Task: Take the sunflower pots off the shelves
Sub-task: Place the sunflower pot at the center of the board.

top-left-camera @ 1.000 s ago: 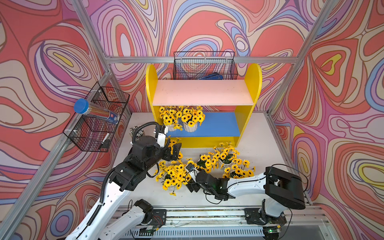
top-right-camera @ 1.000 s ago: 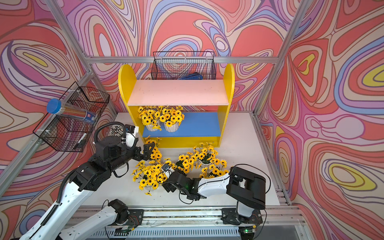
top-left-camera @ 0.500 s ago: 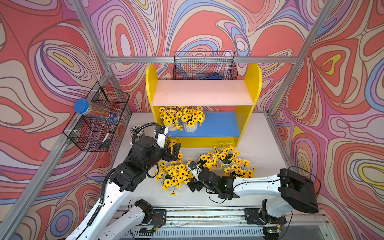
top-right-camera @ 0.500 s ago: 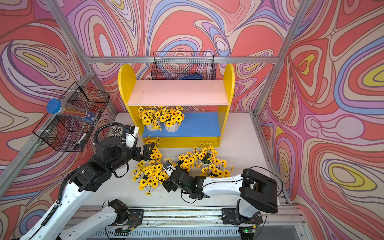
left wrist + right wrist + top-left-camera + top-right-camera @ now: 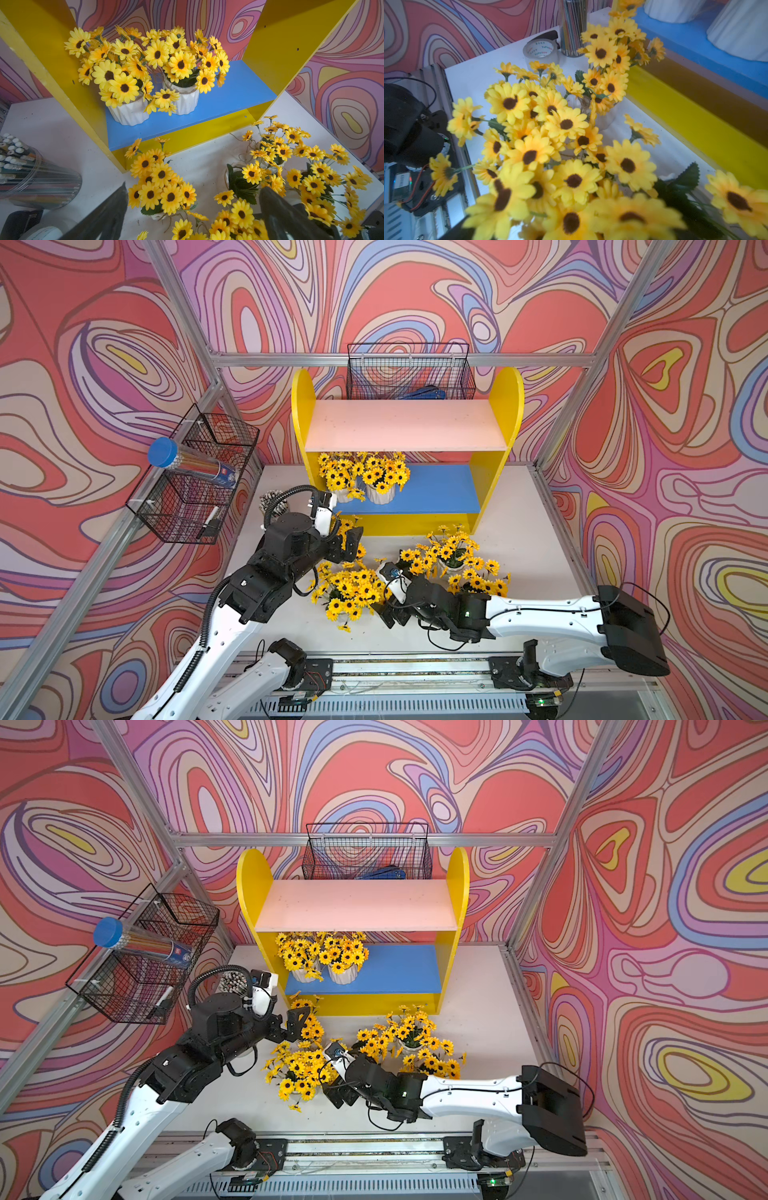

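Swirling red, pink and blue walls (image 5: 104, 364) close around a white table (image 5: 519, 531), with the yellow shelves (image 5: 505, 406) standing at its back edge. Two sunflower pots (image 5: 128, 112) sit touching each other at the left end of the blue lower board (image 5: 436, 489). The other pots (image 5: 451, 562) crowd the table between the shelves and the front edge. My left gripper (image 5: 194, 187) hangs over the bunch nearest the shelves' left panel, fingers spread wide, gripping nothing. My right gripper (image 5: 386, 614) lies low toward the front edge, against the blossoms of the middle bunch (image 5: 353, 593); its fingers stand wide too (petals hide most of them in the wrist view). A clear cup of pencils (image 5: 31, 176) stands near the table's left edge.
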Tool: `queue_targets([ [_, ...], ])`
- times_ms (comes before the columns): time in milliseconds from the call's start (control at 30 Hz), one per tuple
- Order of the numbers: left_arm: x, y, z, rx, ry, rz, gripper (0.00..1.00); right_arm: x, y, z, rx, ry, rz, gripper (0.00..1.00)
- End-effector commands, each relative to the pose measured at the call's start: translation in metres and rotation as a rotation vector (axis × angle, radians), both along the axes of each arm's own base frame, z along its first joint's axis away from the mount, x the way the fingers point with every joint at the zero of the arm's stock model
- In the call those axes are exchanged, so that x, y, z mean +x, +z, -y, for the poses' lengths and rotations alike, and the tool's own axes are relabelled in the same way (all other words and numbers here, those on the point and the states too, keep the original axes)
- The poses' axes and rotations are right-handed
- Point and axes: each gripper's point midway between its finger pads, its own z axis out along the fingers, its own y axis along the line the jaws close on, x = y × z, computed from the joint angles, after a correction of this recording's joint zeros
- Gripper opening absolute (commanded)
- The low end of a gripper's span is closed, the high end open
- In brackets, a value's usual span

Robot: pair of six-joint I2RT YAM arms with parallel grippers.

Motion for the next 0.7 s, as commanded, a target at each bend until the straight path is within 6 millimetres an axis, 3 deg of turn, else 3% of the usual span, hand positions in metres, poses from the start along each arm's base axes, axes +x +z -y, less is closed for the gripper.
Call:
queue_targets([
  [0,-0.001,0.007,0.001,-0.015,-0.011,0.012,1.00,-0.008,0.013,0.004,-0.009,0.026,-0.002,0.98],
  [133,-0.002,0.006,0.002,-0.022,-0.017,0.006,1.00,-0.016,0.001,0.011,-0.064,0.050,-0.031,0.98],
  [233,-0.003,0.008,0.002,-0.028,-0.016,0.009,1.00,-0.023,0.005,0.014,-0.063,0.067,-0.031,0.98],
  [400,-0.004,0.013,0.001,-0.036,-0.017,0.018,1.00,-0.027,0.042,0.011,0.002,0.093,0.008,0.98],
  [667,-0.005,0.024,0.003,-0.046,-0.032,0.038,1.00,-0.008,0.090,0.010,0.036,0.040,0.165,0.98],
])
